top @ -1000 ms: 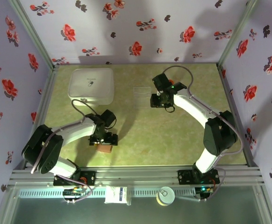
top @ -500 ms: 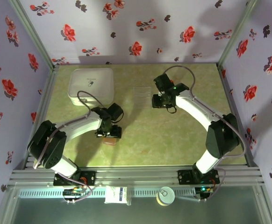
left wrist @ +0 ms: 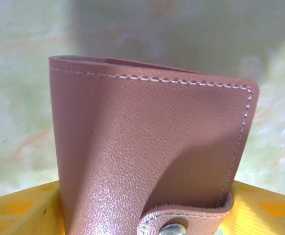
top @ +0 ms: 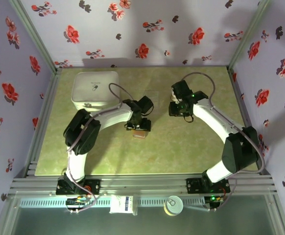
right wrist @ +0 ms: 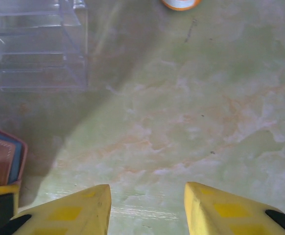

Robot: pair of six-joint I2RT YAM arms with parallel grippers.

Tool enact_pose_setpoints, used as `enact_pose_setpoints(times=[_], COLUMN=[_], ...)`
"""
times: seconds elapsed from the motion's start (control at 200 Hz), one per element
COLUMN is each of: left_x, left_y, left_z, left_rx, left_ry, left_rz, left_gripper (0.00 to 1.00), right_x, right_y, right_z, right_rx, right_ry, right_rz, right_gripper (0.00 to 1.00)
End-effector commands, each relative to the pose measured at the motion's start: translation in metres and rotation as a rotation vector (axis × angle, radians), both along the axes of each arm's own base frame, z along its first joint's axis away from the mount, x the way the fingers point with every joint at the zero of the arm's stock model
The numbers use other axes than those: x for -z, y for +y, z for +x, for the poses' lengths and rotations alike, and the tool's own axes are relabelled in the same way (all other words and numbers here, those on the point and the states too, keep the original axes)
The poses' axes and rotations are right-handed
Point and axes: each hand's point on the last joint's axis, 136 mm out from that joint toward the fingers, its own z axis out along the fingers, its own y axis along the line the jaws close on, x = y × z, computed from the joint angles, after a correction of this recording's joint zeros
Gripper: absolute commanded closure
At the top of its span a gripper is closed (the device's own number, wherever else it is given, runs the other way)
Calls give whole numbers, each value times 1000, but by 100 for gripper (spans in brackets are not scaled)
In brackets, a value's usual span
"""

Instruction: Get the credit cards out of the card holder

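Left gripper (top: 138, 128) moved rightward clamping one card holder (left wrist: 147, 147), right gripper (right wrist: 147, 203) spread, empty

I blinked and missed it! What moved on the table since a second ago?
The left end effector carried the brown card holder from the near left toward the middle. The right end effector shifted slightly right, open and empty. The white container and clear tray stayed put.

We see a pale green marbled table (top: 181, 147) boxed in on three sides by lilac walls (top: 147, 29) printed with red and dark flowers; an aluminium rail (top: 142, 185) runs along the table's near edge.
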Motion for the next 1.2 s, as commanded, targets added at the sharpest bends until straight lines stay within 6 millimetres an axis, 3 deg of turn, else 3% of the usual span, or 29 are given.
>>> enact_pose_setpoints(times=[0.0,0.095,0.215,0.34,0.49,0.635,0.72,1.095,1.195], left_x=[2,0,-12,-21,-26,-33,-37,-73,-70], left_y=[-5,-6,-15,-20,-18,-17,-14,26,43], left_z=[3,4,-1,-10,-19,-23,-23,-16,-13], left_rx=[-16,-18,-10,-5,-7,11,12,-16,-35], left_ry=[17,21,18,23,22,9,0,-90,-105], left_rz=[26,23,-31,-102,-151,-176,-185,-289,-291], left_gripper=[26,23,9,8,20,26,24,30,40], right_x=[0,1,0,-3,-6,-8,-6,13,21], right_y=[-12,-16,-17,-8,-1,5,13,76,93], right_z=[-9,-11,-14,-16,-17,-17,-18,-22,-25], right_rx=[1,10,15,20,33,41,39,10,-3], right_ry=[4,8,14,7,12,3,10,77,89], right_rz=[-18,-27,-25,45,89,105,121,202,177], right_gripper=[56,56,55,54,54,54,54,56,58])
